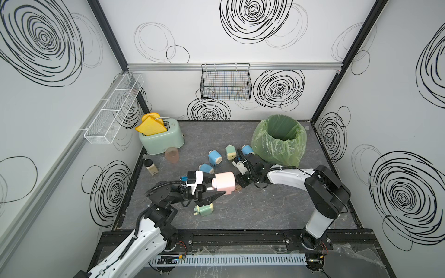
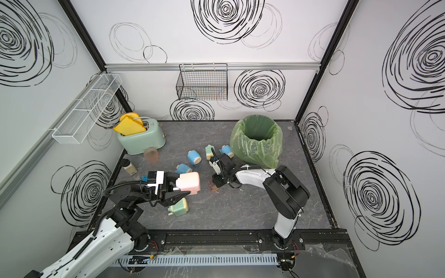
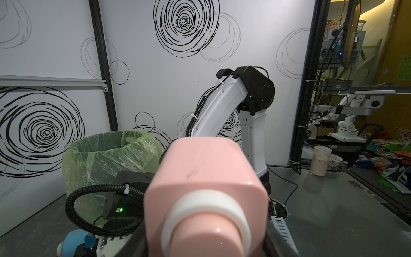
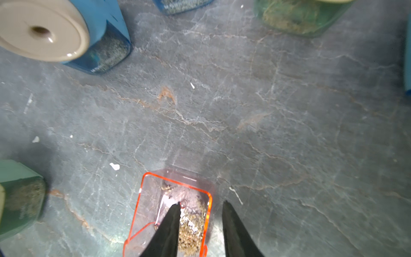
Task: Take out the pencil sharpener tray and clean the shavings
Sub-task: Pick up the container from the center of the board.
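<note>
My left gripper [image 1: 216, 187] is shut on the pink pencil sharpener [image 1: 225, 183], holding it above the table; the sharpener [image 3: 206, 178] fills the left wrist view and hides most of the jaws. The tray [image 4: 151, 200], clear with an orange rim, lies on the grey table to the right of the sharpener and shows small in both top views [image 1: 238, 189] [image 2: 213, 187]. Brown shavings [image 4: 191, 229] are piled inside it. My right gripper [image 4: 201, 203] is open and points down at the tray. One finger is inside the tray, the other outside its side wall with a gap.
A green-bagged bin [image 1: 280, 139] stands behind the right arm. Blue sharpeners [image 1: 215, 157] [image 1: 247, 150] and green ones [image 1: 230, 152] [image 1: 204, 209] lie around. At the back left are a mint toaster [image 1: 161, 137], a pink cup [image 1: 172, 155] and a jar [image 1: 151, 166].
</note>
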You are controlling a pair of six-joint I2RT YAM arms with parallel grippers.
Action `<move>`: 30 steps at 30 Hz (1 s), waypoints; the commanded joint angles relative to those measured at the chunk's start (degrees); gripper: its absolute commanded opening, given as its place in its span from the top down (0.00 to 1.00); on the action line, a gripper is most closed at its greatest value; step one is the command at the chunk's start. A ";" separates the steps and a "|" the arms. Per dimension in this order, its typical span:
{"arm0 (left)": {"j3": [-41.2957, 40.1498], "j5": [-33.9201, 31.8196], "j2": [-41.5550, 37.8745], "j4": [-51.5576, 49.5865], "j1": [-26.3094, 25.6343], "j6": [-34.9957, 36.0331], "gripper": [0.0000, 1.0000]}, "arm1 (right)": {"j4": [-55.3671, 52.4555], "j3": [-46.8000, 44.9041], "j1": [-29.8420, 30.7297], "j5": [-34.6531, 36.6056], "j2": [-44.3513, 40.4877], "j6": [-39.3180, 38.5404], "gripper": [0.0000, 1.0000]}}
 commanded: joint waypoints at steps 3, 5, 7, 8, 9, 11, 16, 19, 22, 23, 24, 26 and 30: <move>1.76 -0.67 -0.73 1.94 -0.53 1.36 0.86 | -3.50 2.47 0.82 2.91 1.81 -0.57 0.68; 1.75 -0.67 -0.73 1.90 -0.53 1.41 0.86 | -3.87 2.83 0.93 3.23 2.10 -0.70 0.69; 1.80 -0.67 -0.73 1.90 -0.55 1.46 0.86 | -4.01 2.86 0.93 3.60 2.01 -0.63 0.71; 1.78 -0.72 -0.73 1.90 -0.60 1.45 0.86 | -4.15 2.97 0.99 3.90 1.92 -0.67 0.71; 1.80 -0.76 -0.71 1.90 -0.53 1.45 0.86 | -4.34 2.97 1.02 4.07 1.90 -0.62 0.72; 1.78 -0.76 -0.80 1.90 -0.54 1.48 0.86 | -4.77 3.12 1.10 4.43 2.01 -0.61 0.73; 1.78 -0.76 -1.00 1.90 -0.54 1.55 0.87 | -5.21 3.10 1.26 4.96 2.19 -0.49 0.76; 1.78 -0.76 -1.00 1.90 -0.56 1.55 0.87 | -5.66 3.28 1.59 5.64 2.12 -0.47 0.78; 1.78 -0.76 -1.00 1.90 -0.54 1.58 0.87 | -6.51 3.72 1.76 6.18 2.03 -0.25 0.79; 1.78 -0.76 -1.00 1.90 -0.58 1.56 0.87 | -6.63 3.89 1.98 6.41 2.02 -0.30 0.80; 1.78 -0.77 -1.08 1.90 -0.57 1.55 0.87 | -6.83 3.89 2.09 6.63 1.95 -0.17 0.80; 1.72 -0.76 -1.09 1.90 -0.52 1.61 0.87 | -7.23 4.23 2.11 6.88 1.98 -0.15 0.81; 1.69 -0.76 -1.22 1.90 -0.57 1.55 0.87 | -8.03 5.11 2.24 7.04 2.02 -0.04 0.84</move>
